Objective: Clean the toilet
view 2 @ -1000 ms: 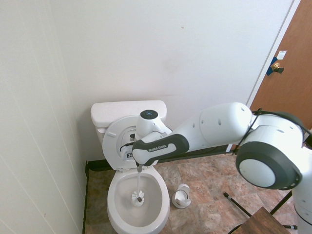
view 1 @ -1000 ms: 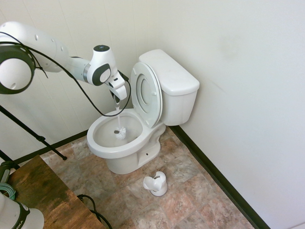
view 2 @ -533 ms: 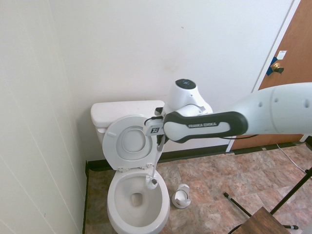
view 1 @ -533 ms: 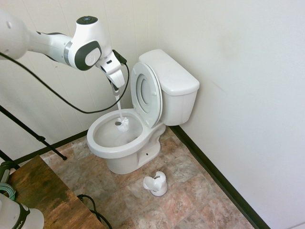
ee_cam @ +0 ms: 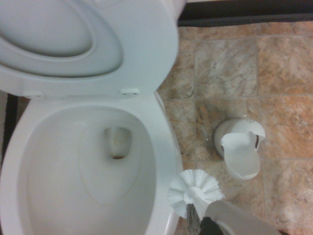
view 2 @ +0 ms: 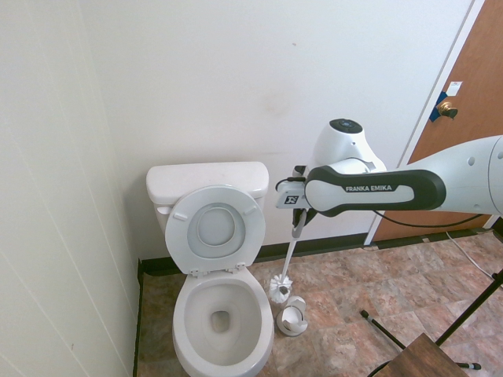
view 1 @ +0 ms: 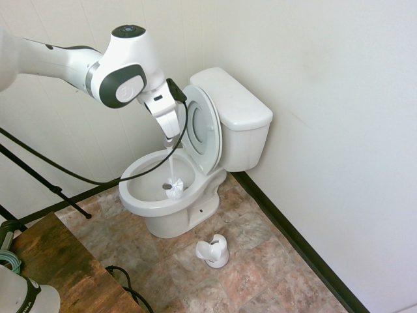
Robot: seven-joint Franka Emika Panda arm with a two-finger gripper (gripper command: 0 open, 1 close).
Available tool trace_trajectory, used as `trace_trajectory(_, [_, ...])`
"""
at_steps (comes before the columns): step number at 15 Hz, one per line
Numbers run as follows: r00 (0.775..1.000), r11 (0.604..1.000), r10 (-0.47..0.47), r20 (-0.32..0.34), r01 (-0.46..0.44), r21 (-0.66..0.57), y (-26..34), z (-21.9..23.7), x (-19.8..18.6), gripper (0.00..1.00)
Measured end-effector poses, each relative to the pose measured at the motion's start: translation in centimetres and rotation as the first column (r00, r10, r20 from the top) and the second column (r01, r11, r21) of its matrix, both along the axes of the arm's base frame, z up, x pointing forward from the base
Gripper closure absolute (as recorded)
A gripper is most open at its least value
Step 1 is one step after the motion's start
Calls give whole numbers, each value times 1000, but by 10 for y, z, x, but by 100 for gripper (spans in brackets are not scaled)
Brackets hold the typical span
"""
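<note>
The white-handled toilet brush with round white bristles [view 2: 280, 288] is clenched in the two-finger gripper [view 2: 299, 221], between the oval-bowled white ceramic toilet [view 2: 222, 314] and the small white open brush holder [view 2: 292, 317] on the mottled tile floor [view 2: 338, 302].

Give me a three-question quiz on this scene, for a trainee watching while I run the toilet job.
1. Multiple choice. Where is the head of the brush?
A) Outside the bowl, toward the holder
B) Pressed against the tank
C) Seated inside the holder

2. True or false: the toilet seat is lowered onto the bowl.

3. Fill in the missing word: the gripper is closed on the brush's ____.

Key: 1 A; 2 false, it stands raised in front of the tank; 3 handle.
</note>
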State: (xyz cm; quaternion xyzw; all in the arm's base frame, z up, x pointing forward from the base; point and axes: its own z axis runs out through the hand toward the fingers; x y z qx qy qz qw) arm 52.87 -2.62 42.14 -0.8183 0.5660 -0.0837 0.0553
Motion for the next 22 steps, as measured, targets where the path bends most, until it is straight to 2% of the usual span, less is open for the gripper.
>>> trace_trajectory(4, [997, 998, -61, -38, 61, -15, -49, -23, -8, 100])
trace_trajectory(9, [992, 996, -95, -88, 95, -4, -90, -67, -8, 100])
trace_trajectory(15, [979, 991, -127, -159, 133, 26, -113, -168, 32, 100])
trace_trajectory(22, [967, 982, -177, -185, 187, 38, -143, -224, 69, 100])
